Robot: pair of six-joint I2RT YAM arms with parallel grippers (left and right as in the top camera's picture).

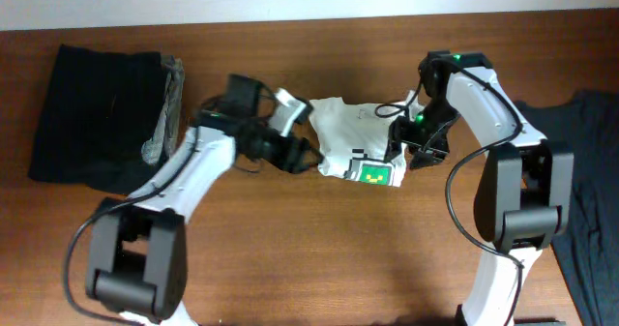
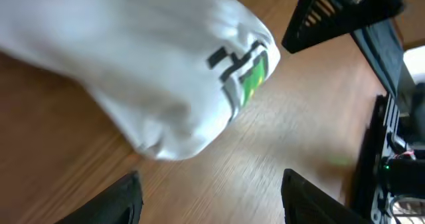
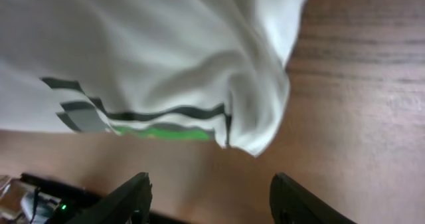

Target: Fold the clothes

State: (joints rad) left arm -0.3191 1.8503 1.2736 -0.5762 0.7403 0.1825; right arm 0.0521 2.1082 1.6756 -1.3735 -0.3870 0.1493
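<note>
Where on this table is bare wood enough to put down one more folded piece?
The widest bare table is the front middle, between left arm and right arm, below the white T-shirt. A narrower strip runs along the back edge, beside the black garment. The centre is crowded: left gripper and right gripper flank the shirt.

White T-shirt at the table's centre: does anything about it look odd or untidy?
Yes. The white T-shirt is a lumpy, rumpled bundle rather than a flat fold, and its green print is creased over one corner. Nothing looks torn or spilled.
</note>
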